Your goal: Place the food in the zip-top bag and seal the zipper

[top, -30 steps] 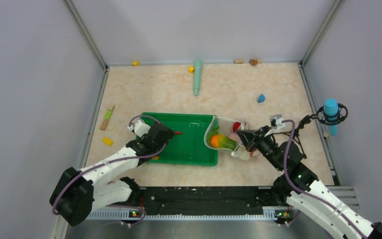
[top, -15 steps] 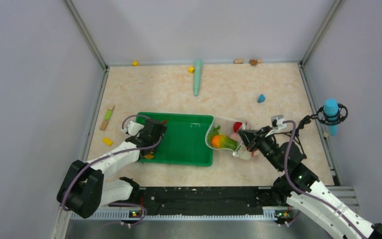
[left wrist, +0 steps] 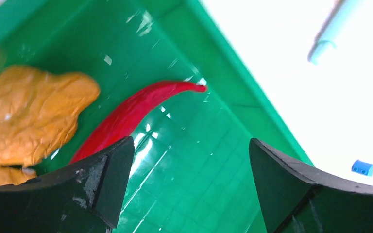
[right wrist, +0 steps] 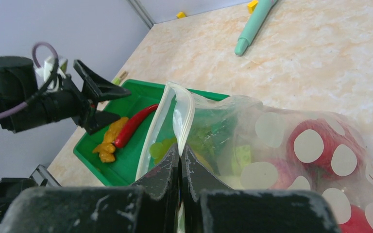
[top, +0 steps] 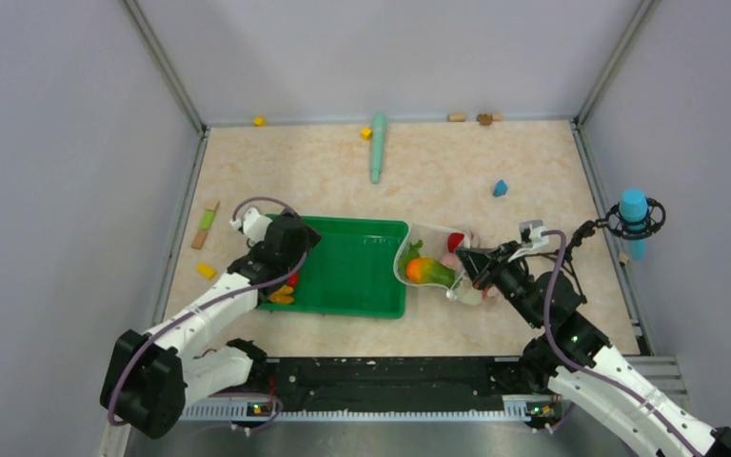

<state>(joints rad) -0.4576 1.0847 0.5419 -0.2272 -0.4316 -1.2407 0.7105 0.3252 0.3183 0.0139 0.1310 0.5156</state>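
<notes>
The zip-top bag (top: pixel 443 259), clear with white dots, lies at the green tray's (top: pixel 362 286) right end. Its mouth gapes toward the tray. Inside it I see an orange-green mango (top: pixel 425 271), a red tomato (right wrist: pixel 315 141) and green pieces. My right gripper (right wrist: pixel 180 148) is shut on the upper edge of the mouth, and the zipper (right wrist: pixel 153 131) strip curves away unsealed. A red chili (left wrist: pixel 131 109) and a yellow-orange bunch (left wrist: pixel 29 116) lie at the tray's left end. My left gripper (left wrist: pixel 192 179) hovers open just beside the chili, holding nothing.
A long teal stick (top: pixel 378 145) lies at the back with small yellow blocks (top: pixel 365 132) near it. A blue block (top: pixel 500 188) sits back right, and a yellow block (top: pixel 207 270) and a wood-green stick (top: pixel 206 226) lie left of the tray. Walls close in on three sides.
My left arm has moved slightly at the tray's left end, over the chili and bunch. The tray has slid slightly left. The right gripper still pinches the bag.
</notes>
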